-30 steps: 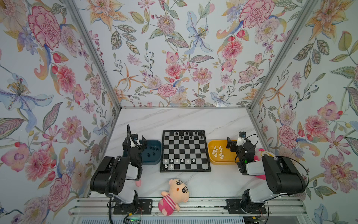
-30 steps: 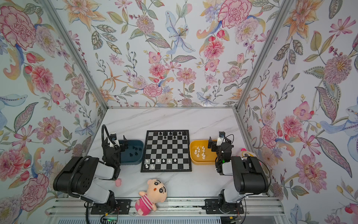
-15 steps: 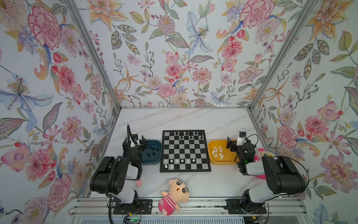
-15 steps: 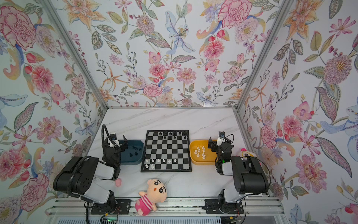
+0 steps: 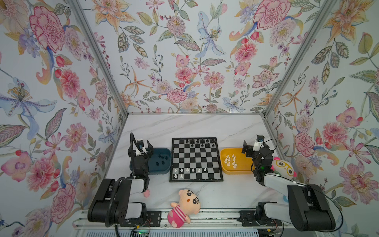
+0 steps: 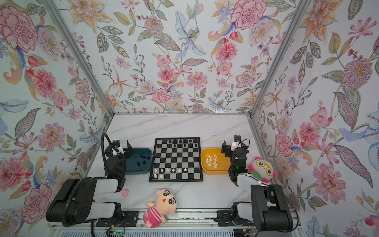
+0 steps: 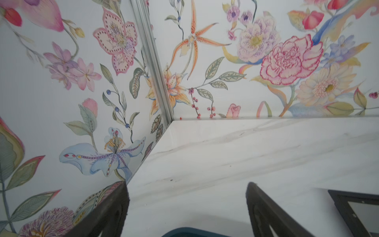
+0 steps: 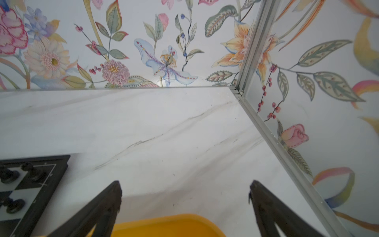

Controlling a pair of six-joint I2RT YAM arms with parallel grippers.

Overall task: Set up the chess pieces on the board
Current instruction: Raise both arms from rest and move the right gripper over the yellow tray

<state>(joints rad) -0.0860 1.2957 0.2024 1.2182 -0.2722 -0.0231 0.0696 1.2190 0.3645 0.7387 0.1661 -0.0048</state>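
In both top views the board (image 5: 196, 180) (image 6: 176, 180) lies mid-table. Several black chess pieces (image 5: 196, 142) stand on its far rows and several white ones (image 5: 187, 170) on its near rows. More black pieces (image 5: 162, 158) lie in a blue tray (image 5: 162, 172), and more white pieces (image 5: 230, 161) in a yellow tray (image 5: 235, 172). My left gripper (image 5: 140, 148) (image 7: 187, 184) hangs open and empty over the blue tray's (image 7: 190, 231) far left end. The right gripper (image 5: 255, 146) (image 8: 185, 182) is open and empty above the yellow tray's (image 8: 170, 225) far right end.
A pink-striped plush doll (image 5: 184, 205) lies at the front edge. A plush with yellow glasses (image 5: 284, 166) sits by my right arm, and a small pink lump (image 5: 146, 193) by the left arm. Floral walls enclose the marble table on three sides.
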